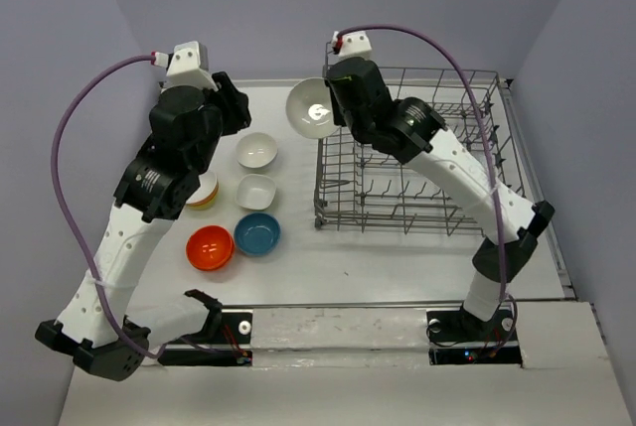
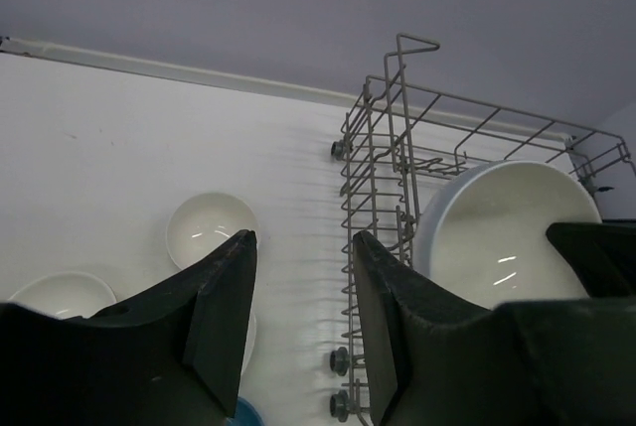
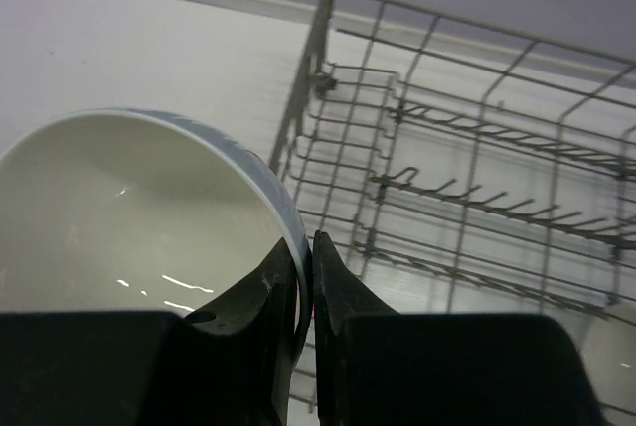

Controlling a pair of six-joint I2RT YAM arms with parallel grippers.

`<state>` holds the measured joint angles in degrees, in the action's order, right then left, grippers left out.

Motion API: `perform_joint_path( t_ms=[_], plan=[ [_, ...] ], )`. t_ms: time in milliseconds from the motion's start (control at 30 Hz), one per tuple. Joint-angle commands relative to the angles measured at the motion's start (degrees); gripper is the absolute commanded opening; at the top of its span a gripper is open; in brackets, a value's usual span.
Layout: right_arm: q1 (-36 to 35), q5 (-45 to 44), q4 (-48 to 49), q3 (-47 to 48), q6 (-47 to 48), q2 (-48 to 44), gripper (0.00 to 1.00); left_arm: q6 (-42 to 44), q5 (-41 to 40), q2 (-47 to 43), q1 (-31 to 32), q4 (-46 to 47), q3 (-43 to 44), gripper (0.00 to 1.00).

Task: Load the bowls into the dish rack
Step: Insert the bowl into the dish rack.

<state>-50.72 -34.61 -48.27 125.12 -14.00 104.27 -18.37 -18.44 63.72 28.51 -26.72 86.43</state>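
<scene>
My right gripper is shut on the rim of a round white bowl and holds it in the air just left of the dish rack's far left corner. In the right wrist view the gripper pinches the bowl's rim beside the rack. My left gripper is open and empty above the table. On the table lie a round white bowl, a squarish white bowl, a blue bowl, an orange-red bowl and a bowl half hidden under my left arm.
The grey wire rack has upright tines, wheels and a raised corner handle. The held bowl shows by it in the left wrist view. A wall runs behind the table. The right arm reaches over the rack's front.
</scene>
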Motion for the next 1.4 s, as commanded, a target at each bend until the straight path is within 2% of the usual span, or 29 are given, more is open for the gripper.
perform_joint_path(
  t_ms=[0, 100, 167, 233, 300, 400, 600, 833, 1000, 1233, 1367],
  plan=[
    [-0.5, -19.6, 7.9, -3.9, 5.2, -9.1, 0.01, 1.0, -0.4, -3.2, 0.3, 2.4, 1.6, 0.53],
    [0.3, -30.5, 9.7, -8.4, 9.3, -12.8, 0.01, 1.4, 0.2, -5.0, 0.3, 3.0, -0.9, 0.54],
    [1.1, -34.7, 10.7, -10.6, 11.2, -14.8, 0.01, 1.7, 1.0, -6.2, 0.3, 3.4, -2.8, 0.54],
    [1.9, -40.6, 14.4, -14.4, 16.3, -17.5, 0.01, 1.9, 1.7, -7.5, 0.3, 4.0, -5.0, 0.54],
    [2.6, -45.1, 23.1, -21.1, 24.8, -19.4, 0.01, 2.0, 2.8, -8.3, 0.3, 5.0, -6.9, 0.54],
    [5.4, -46.0, 33.3, -29.7, 34.3, -23.1, 0.01, 2.3, 4.1, -9.3, 0.3, 6.4, -10.9, 0.54],
    [13.9, -43.7, 44.6, -41.8, 45.1, -25.9, 0.01, 2.6, 5.0, -10.3, 0.2, 9.4, -18.5, 0.55],
    [21.1, -41.9, 46.6, -49.3, 50.3, -25.2, 0.01, 3.0, 6.4, -9.3, 0.2, 12.7, -23.9, 0.56],
    [21.9, -41.8, 47.6, -51.7, 54.2, -23.4, 0.01, 3.0, 7.3, -8.4, -0.2, 14.7, -26.7, 0.56],
    [21.9, -43.0, 57.8, -57.7, 62.3, -22.3, 0.01, 3.2, 8.6, -8.7, -1.6, 16.0, -29.0, 0.56],
    [21.9, -44.0, 59.2, -60.6, 63.0, -22.0, 0.01, 3.1, 10.2, -8.4, -2.4, 16.8, -30.2, 0.56]
  ],
)
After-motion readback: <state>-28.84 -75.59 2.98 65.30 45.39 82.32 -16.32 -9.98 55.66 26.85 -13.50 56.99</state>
